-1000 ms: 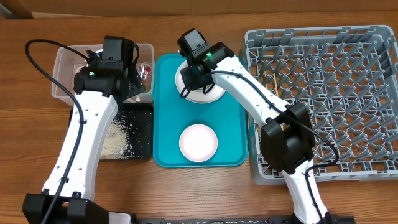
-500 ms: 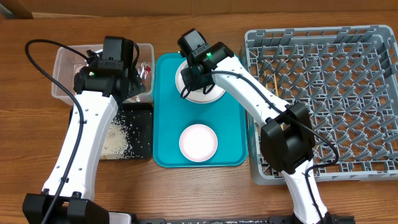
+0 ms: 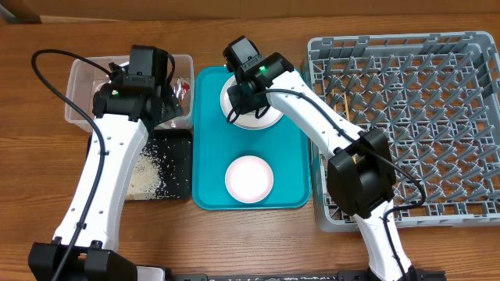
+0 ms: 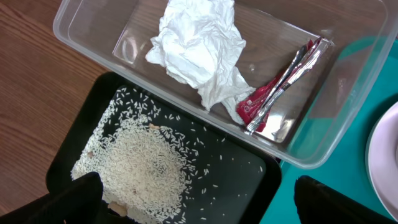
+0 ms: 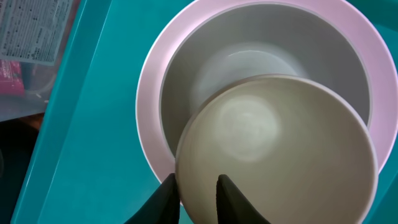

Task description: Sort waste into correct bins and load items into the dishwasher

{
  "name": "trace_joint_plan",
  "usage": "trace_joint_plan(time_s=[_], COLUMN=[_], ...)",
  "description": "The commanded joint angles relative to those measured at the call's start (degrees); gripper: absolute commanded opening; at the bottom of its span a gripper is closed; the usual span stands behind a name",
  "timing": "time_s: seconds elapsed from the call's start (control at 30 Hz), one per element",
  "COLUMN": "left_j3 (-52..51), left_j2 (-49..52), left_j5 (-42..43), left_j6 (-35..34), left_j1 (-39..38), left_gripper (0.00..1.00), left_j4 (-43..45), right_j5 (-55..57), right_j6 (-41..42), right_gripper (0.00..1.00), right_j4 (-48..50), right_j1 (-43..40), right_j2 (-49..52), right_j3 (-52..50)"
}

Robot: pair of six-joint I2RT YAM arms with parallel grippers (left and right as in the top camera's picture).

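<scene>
My right gripper [image 5: 198,186] is part open around the rim of a white bowl [image 5: 280,149], one finger inside and one outside. This bowl rests tilted in a second white bowl [image 5: 249,56] that stands on the teal tray [image 3: 211,156]; from overhead the arm hides most of the pair [image 3: 254,117]. My left gripper [image 4: 202,199] is open and holds nothing, over the black tray [image 4: 249,186] where the rice grains [image 4: 143,165] lie. The clear tub [image 4: 348,106] holds crumpled tissue [image 4: 196,46] and a red wrapper [image 4: 280,87]. The grey dish rack [image 3: 414,117] is at the right.
Another round white dish [image 3: 249,178] sits at the near end of the teal tray. A thin wooden stick [image 3: 344,105] lies in the rack's left part. The right arm's base [image 3: 359,183] overlaps the rack's near left corner. Bare wood table surrounds everything.
</scene>
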Motion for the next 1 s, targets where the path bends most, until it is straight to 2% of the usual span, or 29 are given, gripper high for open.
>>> trace_joint_plan(time_s=[0.0, 0.2, 0.47, 0.63, 0.87, 0.97], left_j3=[0.7, 0.7, 0.7, 0.7, 0.7, 0.7], left_j2=[-0.26, -0.26, -0.26, -0.26, -0.24, -0.26], left_j5=[-0.13, -0.13, -0.13, -0.13, -0.13, -0.13], left_j6=[0.72, 0.72, 0.72, 0.72, 0.72, 0.72], left_j1=[-0.28, -0.28, -0.28, -0.28, -0.28, -0.28], left_gripper=[1.0, 1.0, 1.0, 1.0, 1.0, 1.0], left_j4=[0.02, 0.02, 0.02, 0.02, 0.02, 0.02], right_j5=[0.0, 0.0, -0.02, -0.04, -0.09, -4.39], right_j6=[-0.09, -0.11, -0.07, -0.07, -0.09, -1.09], right_gripper=[0.22, 0.21, 0.09, 0.08, 0.06, 0.04], right_j4=[0.02, -0.02, 0.61, -1.09, -9.44, -13.14], right_j1=[-0.57, -0.57, -0.57, -0.57, -1.18, -3.52], right_j2=[0.5, 0.55, 0.5, -0.98, -6.73, -10.08], right_j3=[-0.33, -0.33, 0.72, 5.77, 17.2, 20.9])
